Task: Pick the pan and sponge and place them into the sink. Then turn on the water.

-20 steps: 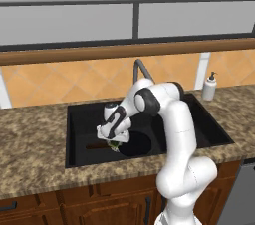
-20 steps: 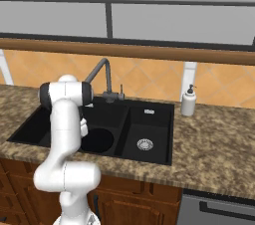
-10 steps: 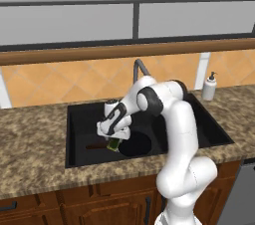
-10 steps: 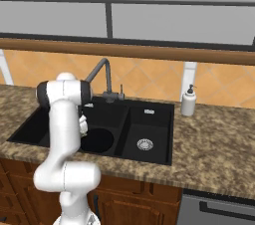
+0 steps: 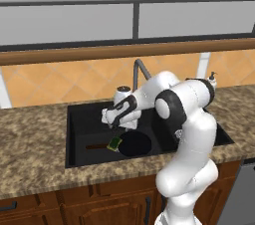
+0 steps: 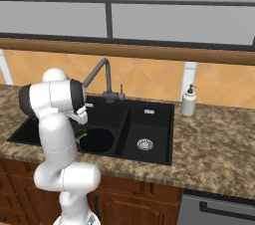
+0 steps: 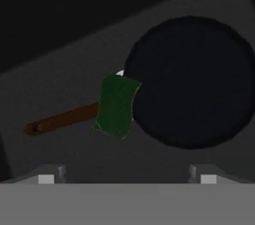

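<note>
Both task items now sit inside the sink (image 5: 79, 134). The pan (image 7: 191, 82) lies flat on the floor of the large basin, its brown handle (image 7: 62, 119) pointing away from the dividing wall, and the sponge (image 7: 117, 105) rests across the joint where handle meets pan rim, partly covering the silver drain beneath.

A second ago the gripper (image 5: 115, 130) was narrower and the sponge sat up between its fingers; since then the jaws have spread wide and the sponge has dropped free. In the hand view the two fingertips (image 7: 47, 178) stand far apart at the lower edge with nothing between them, so the gripper is open and holds nothing. In the left base view it hangs just above the sponge, inside the sink's outline.

That release appears to finish the placing half of the job: pan and sponge are both in the large basin. What remains is the water. The gooseneck faucet (image 6: 97, 72) rises from the sink's back edge, near the dividing wall, with its small lever (image 6: 121, 91) just beside its base, and no stream falls from its spout. The arm will probably need to lift clear of the basin and reach back to that lever. A white soap dispenser (image 6: 188, 101) stands on the counter past the sink's smaller basin, well apart from the faucet.
</note>
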